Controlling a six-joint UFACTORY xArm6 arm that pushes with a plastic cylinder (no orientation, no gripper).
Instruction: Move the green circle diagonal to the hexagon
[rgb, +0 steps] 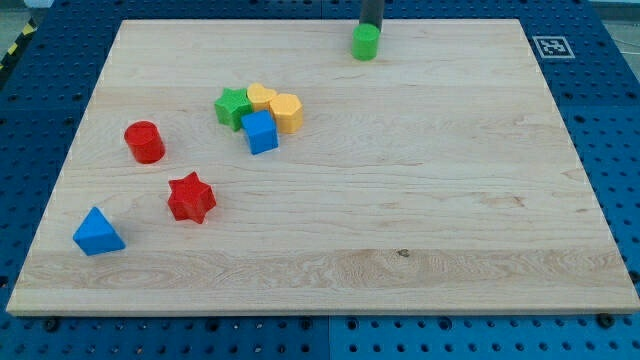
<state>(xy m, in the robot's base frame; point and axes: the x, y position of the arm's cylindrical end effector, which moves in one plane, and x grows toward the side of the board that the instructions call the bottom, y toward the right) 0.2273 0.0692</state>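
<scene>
The green circle (365, 42) is a small green cylinder near the top edge of the wooden board (420, 200), a little right of centre. My tip (370, 27) is just behind it at the view's top, touching or almost touching it. The yellow hexagon (287, 112) sits in a tight cluster left of centre, well below and left of the green circle. The cluster also holds a yellow heart-like block (261, 97), a green star (233, 107) and a blue cube-like block (261, 132).
A red cylinder (145, 141) and a red star (191, 197) lie at the left. A blue triangle (97, 232) lies near the bottom left corner. A marker tag (551, 46) lies off the board's top right corner.
</scene>
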